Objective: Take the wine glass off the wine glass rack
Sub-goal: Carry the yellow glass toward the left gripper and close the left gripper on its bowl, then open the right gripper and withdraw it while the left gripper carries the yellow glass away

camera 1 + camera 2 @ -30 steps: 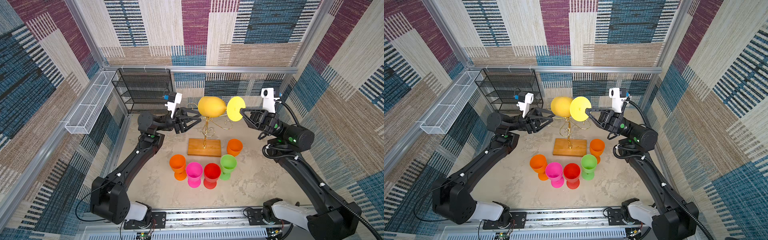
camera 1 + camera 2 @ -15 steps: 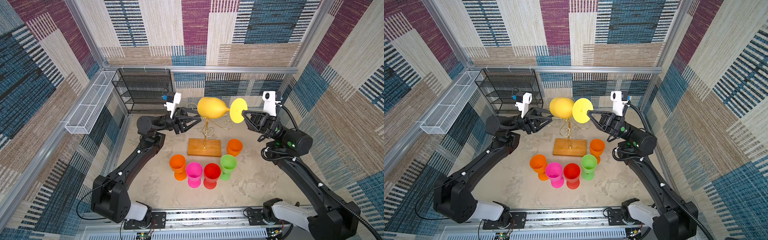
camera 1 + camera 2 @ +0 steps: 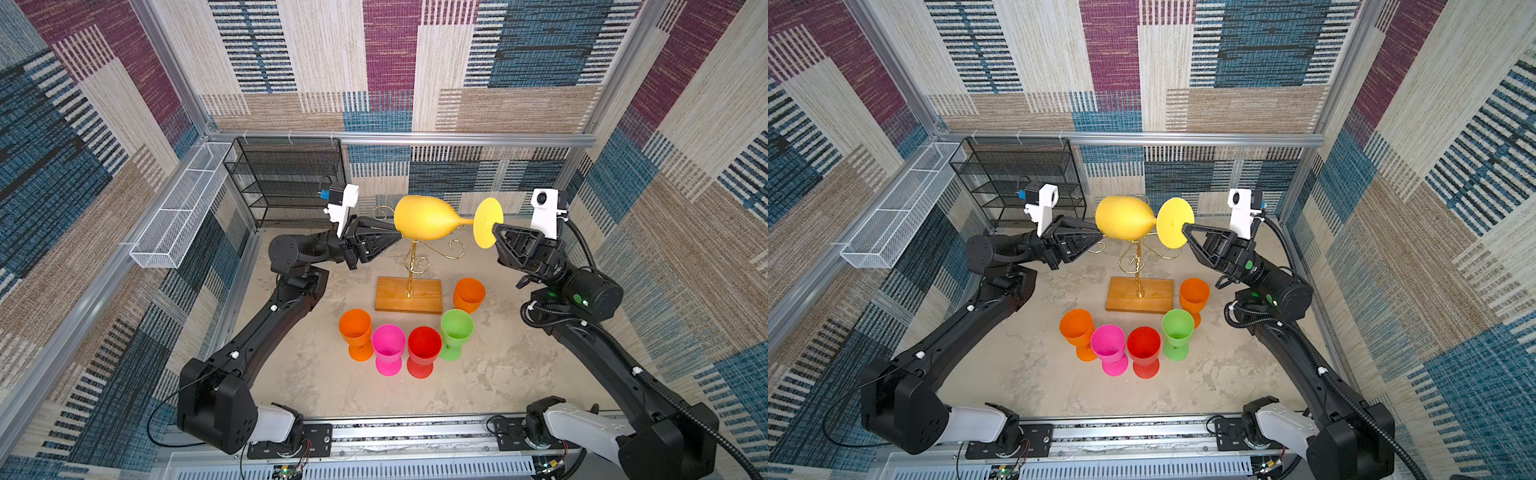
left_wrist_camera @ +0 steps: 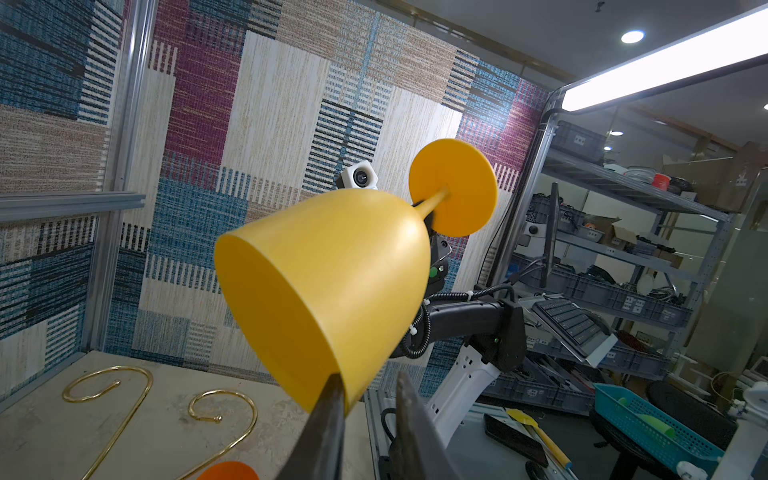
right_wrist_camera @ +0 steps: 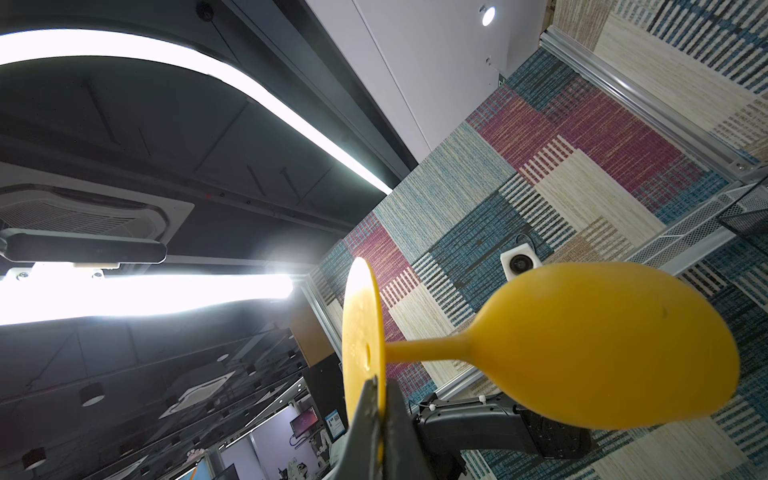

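The yellow wine glass (image 3: 424, 218) (image 3: 1125, 218) lies on its side in the air above the wine glass rack (image 3: 409, 266) (image 3: 1136, 266), a gold wire stand on a wooden base. My right gripper (image 3: 494, 227) (image 3: 1185, 226) (image 5: 380, 380) is shut on the edge of the glass's round foot. My left gripper (image 3: 397, 237) (image 3: 1098, 235) (image 4: 368, 376) straddles the bowl's rim. One finger lies across the mouth, the other outside the wall with a gap showing. The bowl (image 4: 332, 282) (image 5: 602, 345) looms large in the left wrist view.
Several coloured glasses stand in front of the rack: orange (image 3: 355, 328), pink (image 3: 388, 343), red (image 3: 424, 345), green (image 3: 457, 326) and another orange (image 3: 469, 293). A black mesh shelf unit (image 3: 291, 183) stands at the back left. A white mesh basket (image 3: 178, 212) hangs on the left wall.
The right gripper has drawn the glass's foot slightly to the right, turning the glass a little more side-on. The left gripper's jaws have narrowed around the bowl's rim.
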Robot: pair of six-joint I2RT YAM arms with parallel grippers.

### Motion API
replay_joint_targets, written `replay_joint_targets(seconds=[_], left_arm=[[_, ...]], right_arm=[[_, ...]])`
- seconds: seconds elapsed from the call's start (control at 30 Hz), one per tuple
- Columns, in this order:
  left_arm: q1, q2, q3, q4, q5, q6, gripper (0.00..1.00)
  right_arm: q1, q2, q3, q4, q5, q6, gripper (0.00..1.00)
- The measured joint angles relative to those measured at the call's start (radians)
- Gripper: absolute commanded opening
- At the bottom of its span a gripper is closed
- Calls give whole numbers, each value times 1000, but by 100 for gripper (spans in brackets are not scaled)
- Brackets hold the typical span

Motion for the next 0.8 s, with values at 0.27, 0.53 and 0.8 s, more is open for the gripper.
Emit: replay_joint_targets(seconds=[0.27, 0.53, 0.8], left_arm=[[-2, -23, -6, -6, -1, -3, 19], [-5, -27, -6, 11, -1, -26, 15], [-12, -31, -8, 90, 10, -59, 4]], right_arm=[[-1, 8, -21, 31, 43, 39, 2], [-2, 25, -52, 67, 69, 82, 3], [-4, 33, -69, 62, 80, 118, 3]])
